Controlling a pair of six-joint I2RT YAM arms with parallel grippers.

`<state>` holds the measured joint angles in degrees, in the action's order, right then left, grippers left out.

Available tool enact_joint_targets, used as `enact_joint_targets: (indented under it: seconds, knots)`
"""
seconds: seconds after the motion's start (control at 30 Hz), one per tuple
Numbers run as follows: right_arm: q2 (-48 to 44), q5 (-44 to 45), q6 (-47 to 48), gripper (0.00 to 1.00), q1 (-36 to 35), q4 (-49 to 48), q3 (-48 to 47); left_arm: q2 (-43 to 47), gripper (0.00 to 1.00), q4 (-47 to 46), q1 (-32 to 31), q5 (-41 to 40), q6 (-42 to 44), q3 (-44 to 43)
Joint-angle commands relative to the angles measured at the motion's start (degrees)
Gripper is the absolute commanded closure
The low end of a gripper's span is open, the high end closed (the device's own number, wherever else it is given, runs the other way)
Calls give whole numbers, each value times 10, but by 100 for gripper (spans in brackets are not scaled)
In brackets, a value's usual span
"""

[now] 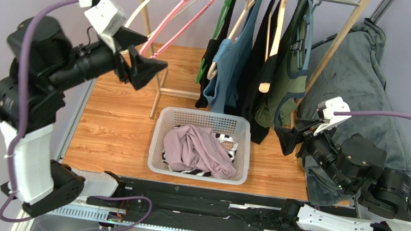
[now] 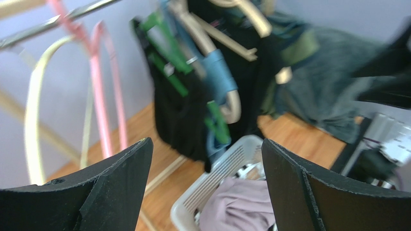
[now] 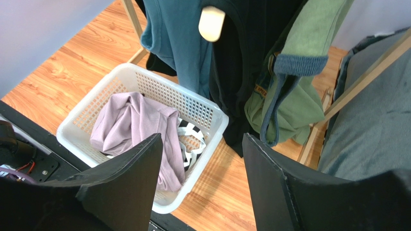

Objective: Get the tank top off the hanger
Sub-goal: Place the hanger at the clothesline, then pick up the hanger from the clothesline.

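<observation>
One clothes rack (image 1: 180, 93) stands on the desk (image 1: 113, 122). Four tops hang from it: two black tops (image 1: 208, 86), one blue top (image 1: 233, 66), one green top (image 1: 287, 93). One grey-blue cloth (image 1: 366, 76) lies beside its right end. One basket (image 1: 205, 115) holds two pieces: one lilac garment (image 1: 198, 150), one striped garment (image 3: 189, 134). One bare cream hanger (image 2: 30, 120); the number of pink hangers (image 2: 96, 91) is unclear.

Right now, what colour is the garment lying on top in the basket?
The garment is pale mauve, a dusty lilac. It shows best in the right wrist view.

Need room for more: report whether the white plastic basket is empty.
Not empty: white plastic basket holds a crumpled lilac garment over striped fabric.
</observation>
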<state>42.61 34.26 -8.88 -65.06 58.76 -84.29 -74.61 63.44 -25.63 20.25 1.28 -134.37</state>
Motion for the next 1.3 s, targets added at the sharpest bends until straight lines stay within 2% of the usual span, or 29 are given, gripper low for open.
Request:
enact_joint_targets:
  seconds: [0.0,0.2,0.33,0.6,0.83,1.27]
  knots:
    - [1,29,-40,37,1,-39,18,-21,9,-83,-86,12,9,16]
    - [-35,21,-94,39,2,-76,69,-112,8,-122,-107,-82,16,-8]
    - [-54,16,-112,39,1,-79,98,-164,7,-139,-106,-115,7,-36]
    - [-70,0,-130,40,2,-74,113,-198,8,-153,-125,-180,-1,-46]
    - [-72,-5,-129,40,2,-69,108,-206,8,-152,-130,-182,4,-21]
    - [-82,-15,-141,40,2,-59,125,-184,5,-156,-130,-174,-9,-57]
